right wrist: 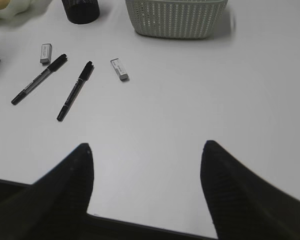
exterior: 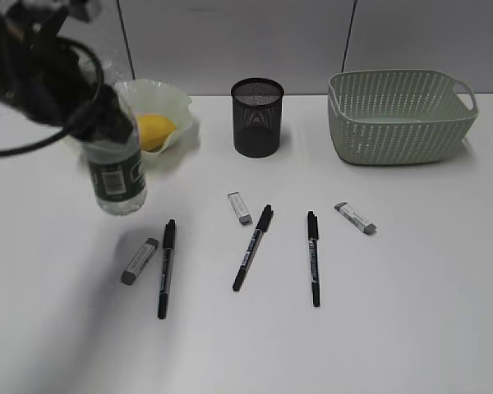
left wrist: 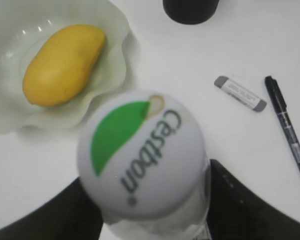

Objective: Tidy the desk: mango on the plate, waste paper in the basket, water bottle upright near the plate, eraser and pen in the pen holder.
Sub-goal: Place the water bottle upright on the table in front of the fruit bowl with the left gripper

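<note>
Upright, the clear plastic water bottle (exterior: 117, 176) hangs in the air beside the wavy pale green plate (exterior: 174, 103) holding the yellow mango (left wrist: 62, 64), clasped by the left gripper (left wrist: 150, 212); right gripper (right wrist: 146, 165) spread, empty

mango (exterior: 154, 131) in plate (exterior: 174, 97) | pen holder (exterior: 257, 117) right of plate | basket (exterior: 401, 116) far right

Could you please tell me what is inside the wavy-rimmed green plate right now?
The plate holds one mango, lying on its side. In the exterior view the left gripper and the water bottle cover part of the plate; the left wrist view shows nothing else inside.
</note>
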You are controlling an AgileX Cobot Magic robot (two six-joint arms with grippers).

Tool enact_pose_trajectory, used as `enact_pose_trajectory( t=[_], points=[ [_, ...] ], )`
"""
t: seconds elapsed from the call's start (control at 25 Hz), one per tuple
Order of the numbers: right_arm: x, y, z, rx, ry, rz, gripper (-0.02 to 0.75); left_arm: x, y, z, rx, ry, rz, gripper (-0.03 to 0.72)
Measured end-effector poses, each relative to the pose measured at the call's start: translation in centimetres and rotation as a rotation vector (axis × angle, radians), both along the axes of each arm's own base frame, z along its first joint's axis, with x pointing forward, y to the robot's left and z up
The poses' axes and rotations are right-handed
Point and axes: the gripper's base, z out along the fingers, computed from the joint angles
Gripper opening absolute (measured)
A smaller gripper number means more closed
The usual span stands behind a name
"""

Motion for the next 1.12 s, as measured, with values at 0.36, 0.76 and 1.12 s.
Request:
enact_pose_trajectory(
  t=[0.36, 0.76, 1.12],
  points=[
    [0.0, 0.0, 0.0, -0.001, 0.000, -0.001, 0.528, -4.8, 3.2, -6.3, -0.059, -0.229, 0.075, 0.424],
    [0.0, 0.0, 0.0, -0.001, 0.000, -0.001, 0.528, -2.9, 5.7, -8.5, -0.037, -0.203, 0.189, 0.421],
    [0.0, 0.0, 0.0, -0.001, 0.000, -0.001, 0.528, -2.1, 5.4, -7.8, -0.072, -0.180, 0.228, 0.421]
  ],
)
